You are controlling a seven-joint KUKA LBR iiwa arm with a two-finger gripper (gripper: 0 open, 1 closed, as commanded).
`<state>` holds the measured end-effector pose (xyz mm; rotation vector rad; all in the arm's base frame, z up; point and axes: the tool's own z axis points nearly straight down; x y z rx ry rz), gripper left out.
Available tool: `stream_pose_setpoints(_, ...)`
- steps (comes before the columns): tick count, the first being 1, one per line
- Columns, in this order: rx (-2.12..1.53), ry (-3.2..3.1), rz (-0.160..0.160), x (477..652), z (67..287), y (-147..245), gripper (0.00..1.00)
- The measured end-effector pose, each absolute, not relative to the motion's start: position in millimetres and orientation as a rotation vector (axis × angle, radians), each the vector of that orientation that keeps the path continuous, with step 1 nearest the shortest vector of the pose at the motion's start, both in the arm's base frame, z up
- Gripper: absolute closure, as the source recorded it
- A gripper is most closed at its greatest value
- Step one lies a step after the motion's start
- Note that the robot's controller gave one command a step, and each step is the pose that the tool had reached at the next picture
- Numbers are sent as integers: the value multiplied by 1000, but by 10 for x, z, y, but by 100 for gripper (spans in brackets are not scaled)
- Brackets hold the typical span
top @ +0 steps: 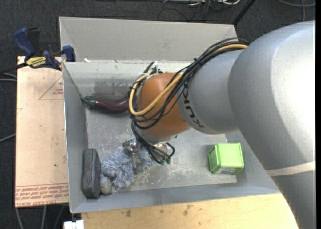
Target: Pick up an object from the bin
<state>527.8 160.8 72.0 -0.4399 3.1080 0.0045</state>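
Gripper (pixel 136 158) hung low at the edge of the crumpled blue-white cloth (pixel 116 166) by the bin's (pixel 175 193) front wall, likely its nearest pick, though I couldn't tell if it was open.

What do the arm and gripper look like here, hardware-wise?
The arm is built of bulky, rounded light-grey links. A glossy dome-shaped orange cover sits at the wrist. Yellow and black cables loop over it. Dark lettering runs along the link's edge beside the cover, unreadable. The gripper below is small, bare metal.
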Motion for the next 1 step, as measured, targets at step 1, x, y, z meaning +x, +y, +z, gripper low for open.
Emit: stream_pose_setpoints(1, -470, 3098, 3, 5308, 2481, 1707, 100)
